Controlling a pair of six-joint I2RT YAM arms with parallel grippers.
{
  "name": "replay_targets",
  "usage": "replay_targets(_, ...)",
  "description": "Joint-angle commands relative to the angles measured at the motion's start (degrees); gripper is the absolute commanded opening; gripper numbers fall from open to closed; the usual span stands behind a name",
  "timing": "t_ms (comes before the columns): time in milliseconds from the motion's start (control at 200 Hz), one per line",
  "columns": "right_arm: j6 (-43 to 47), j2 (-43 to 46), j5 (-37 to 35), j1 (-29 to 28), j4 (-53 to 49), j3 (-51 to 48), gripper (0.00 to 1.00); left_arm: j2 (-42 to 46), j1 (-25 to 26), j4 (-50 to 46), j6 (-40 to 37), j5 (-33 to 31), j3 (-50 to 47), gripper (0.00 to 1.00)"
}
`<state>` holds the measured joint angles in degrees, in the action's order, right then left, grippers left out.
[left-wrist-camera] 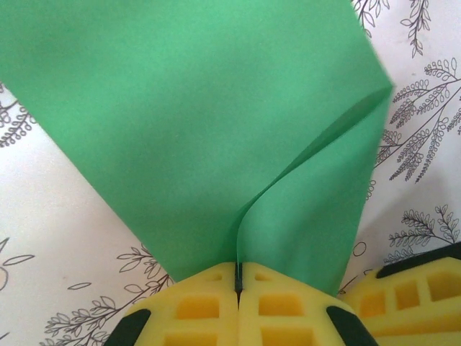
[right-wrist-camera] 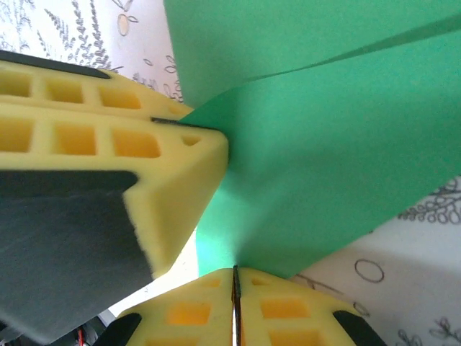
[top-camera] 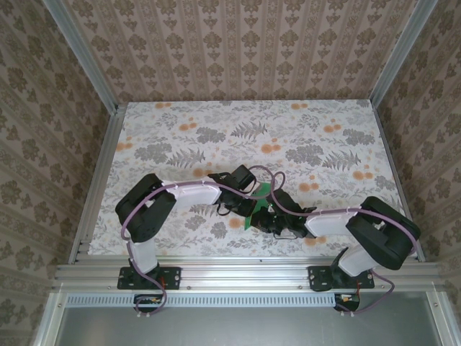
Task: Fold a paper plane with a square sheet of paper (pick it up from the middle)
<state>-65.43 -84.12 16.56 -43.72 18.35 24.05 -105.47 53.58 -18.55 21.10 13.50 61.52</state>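
Two arms: both reach in from the near edge and meet over the near middle of the floral tabletop (top-camera: 216, 137), their wrists almost touching.
Left gripper (left-wrist-camera: 238, 287): clamped tight. Its two yellow foam pads press together with just a thin dark seam between them, and the green paper runs straight into that seam.
Right gripper (right-wrist-camera: 234, 288): open just a crack at the paper. In its own wrist view the pads nearly meet along a narrow line at the bottom, with the sheet's lower point tucked into the top of it.
Square sheet of paper (left-wrist-camera: 216, 108): bright green and plain, held by the left gripper. From overhead it is a small green patch squeezed between the two black wrists.
Shape of the sheet: bent over, not flat. The left wrist view shows two layers parting from the pads, one broad face spreading up and left, the other curling out to a soft rounded fold at the right.
Spacing of the grippers: close together. The right gripper's yellow fingers (left-wrist-camera: 371, 292) sit just beside the left pair at the lower right of the left wrist view. The left gripper's pads (right-wrist-camera: 180, 166) loom at the left of the right wrist view, biting a corner of the green.
Contact with the table: I cannot tell whether any edge of the paper rests on the surface.
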Motion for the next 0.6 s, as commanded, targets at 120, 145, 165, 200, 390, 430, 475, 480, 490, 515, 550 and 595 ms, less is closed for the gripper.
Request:
replay_targets(120,-2.1,1.5,-1.9,-1.7,0.5,0.8,0.11,-2.5,-0.8,-3.1,0.7,-2.7,-2.5,0.00)
replay_targets(145,-2.5,1.0,-1.7,-1.9,1.3,0.8,0.11,-2.5,-0.8,-3.2,0.8,-2.7,-2.5,0.00)
replay_targets(165,-2.7,0.4,-1.6,-2.0,2.0,0.9,0.11,-2.5,-0.8,-3.2,0.7,-2.6,-2.4,0.00)
replay_targets(200,-3.0,-0.5,-1.3,-2.3,3.2,0.9,0.10,-2.5,-0.9,-3.1,0.7,-2.6,-2.4,0.00)
replay_targets(390,-3.5,-4.4,-2.5,-2.9,3.6,0.8,0.10,-2.5,-1.0,-3.0,0.8,-2.5,-2.5,0.00)
replay_targets(430,-3.4,-4.2,-3.1,-2.9,1.9,0.8,0.10,-2.5,-1.0,-3.1,0.7,-2.5,-2.5,0.00)
replay_targets(475,-2.8,-3.5,-3.7,-2.9,0.4,0.8,0.10,-2.4,-1.0,-3.0,0.7,-2.5,-2.5,0.00)
replay_targets(480,-2.7,-3.4,-3.7,-2.9,0.2,0.8,0.10,-2.5,-1.0,-3.0,0.7,-2.5,-2.5,0.00)
replay_targets(490,-2.7,-3.1,-3.7,-2.9,0.1,0.8,0.10,-2.5,-1.0,-3.0,0.7,-2.5,-2.5,0.00)
replay_targets(515,-2.5,-2.5,-3.7,-2.9,0.1,0.7,0.10,-2.5,-1.1,-3.0,0.7,-2.5,-2.5,0.00)
replay_targets(550,-2.4,-1.5,-3.6,-2.9,0.1,0.6,0.10,-2.5,-1.1,-2.9,0.8,-2.4,-2.5,0.00)
replay_targets(595,-2.4,-0.1,-3.4,-3.1,0.0,0.7,0.10,-2.5,-1.1,-2.9,0.7,-2.3,-2.5,0.00)
